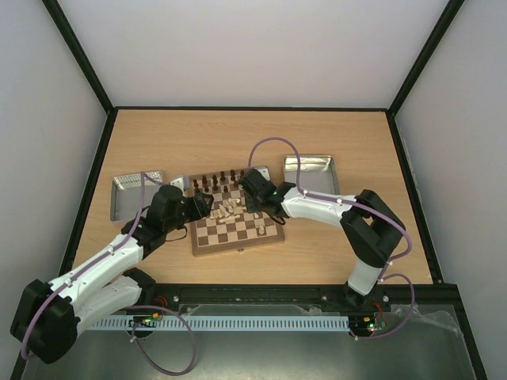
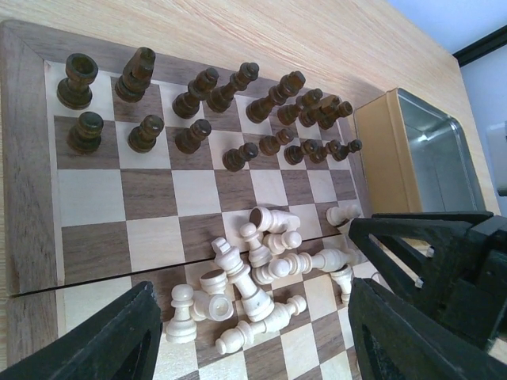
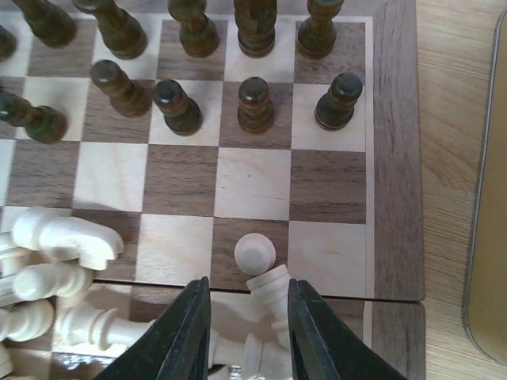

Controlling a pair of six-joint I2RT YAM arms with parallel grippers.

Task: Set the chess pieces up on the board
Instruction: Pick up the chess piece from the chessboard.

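The board (image 1: 238, 248) lies in the middle of the table. Dark chessmen (image 1: 222, 180) stand in its two far rows. The pale chess pieces (image 1: 230, 207) lie tumbled in a heap at mid-board, and one (image 1: 262, 228) stands apart near the right. My left gripper (image 1: 207, 204) hovers over the heap (image 2: 253, 269), its jaws (image 2: 253, 297) wide open and empty. My right gripper (image 3: 245, 289) straddles a tilted pale piece (image 3: 273, 289) that leans by the right finger, with a gap on the left. A pale pawn (image 3: 255, 253) stands just beyond the fingertips.
One metal tin (image 1: 131, 194) sits left of the board and another (image 1: 310, 174) to its right, the latter also in the left wrist view as a tin (image 2: 428, 158). The two grippers are close together over the heap. Black rails edge the table.
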